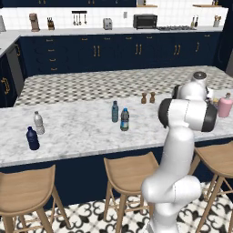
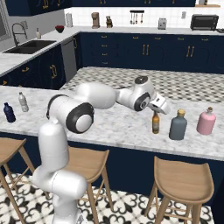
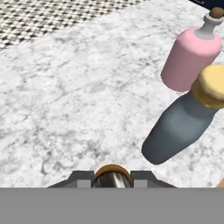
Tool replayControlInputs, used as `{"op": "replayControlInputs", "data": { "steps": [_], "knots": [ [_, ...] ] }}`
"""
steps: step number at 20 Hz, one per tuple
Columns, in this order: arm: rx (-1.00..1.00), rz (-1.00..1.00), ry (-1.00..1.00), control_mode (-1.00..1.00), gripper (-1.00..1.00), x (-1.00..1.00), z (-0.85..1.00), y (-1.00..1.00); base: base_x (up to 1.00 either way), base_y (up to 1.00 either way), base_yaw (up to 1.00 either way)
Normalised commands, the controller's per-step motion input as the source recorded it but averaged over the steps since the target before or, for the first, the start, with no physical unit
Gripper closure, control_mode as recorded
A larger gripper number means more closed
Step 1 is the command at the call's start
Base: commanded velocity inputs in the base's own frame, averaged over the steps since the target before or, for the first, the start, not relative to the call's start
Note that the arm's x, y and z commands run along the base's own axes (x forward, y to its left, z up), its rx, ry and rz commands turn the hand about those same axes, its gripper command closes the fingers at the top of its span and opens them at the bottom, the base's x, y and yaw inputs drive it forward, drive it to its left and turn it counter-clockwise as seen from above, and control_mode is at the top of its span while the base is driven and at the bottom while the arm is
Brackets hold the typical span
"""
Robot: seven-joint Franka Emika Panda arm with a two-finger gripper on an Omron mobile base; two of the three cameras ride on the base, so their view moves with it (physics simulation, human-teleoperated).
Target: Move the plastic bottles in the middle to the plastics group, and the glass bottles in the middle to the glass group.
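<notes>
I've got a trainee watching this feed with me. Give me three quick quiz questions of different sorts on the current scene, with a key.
1. True or false: the amber bottle stands on the counter beside the grey-teal bottle.
2. Which bottles are in the middle of the counter? A) pink and navy B) teal-blue bottle and clear blue-capped bottle C) none
3. Fill in: the gripper sits at the amber bottle's ____.

Key: 1 true; 2 B; 3 neck. The hand view shows the bottle's top between the jaws.
</notes>
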Motion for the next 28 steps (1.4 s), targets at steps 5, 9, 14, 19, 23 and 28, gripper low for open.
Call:
{"op": "replayControlInputs", "data": {
  "steps": [5, 9, 14, 19, 23, 28],
  "knots": [
    [0.0, -0.02, -0.01, -1.0, 1.0, 0.1, -0.16, -0.29, 0.0, 0.0, 0.0],
    [0.0, -0.04, 0.0, -1.0, 1.0, 0.13, -0.29, -0.11, 0.0, 0.0, 0.0],
    [0.0, -0.01, 0.0, -1.0, 1.0, 0.17, -0.33, -0.09, 0.0, 0.0, 0.0],
    [0.0, 0.0, 0.0, -1.0, 1.0, 0.14, -0.32, -0.1, 0.0, 0.0, 0.0],
    [0.0, 0.0, 0.02, -1.0, -1.0, 0.02, -0.41, -0.02, 0.0, 0.0, 0.0],
    [0.03, 0.0, 0.02, -1.0, -1.0, -0.01, -0.1, 0.0, 0.0, 0.0, 0.0]
  ]
}}
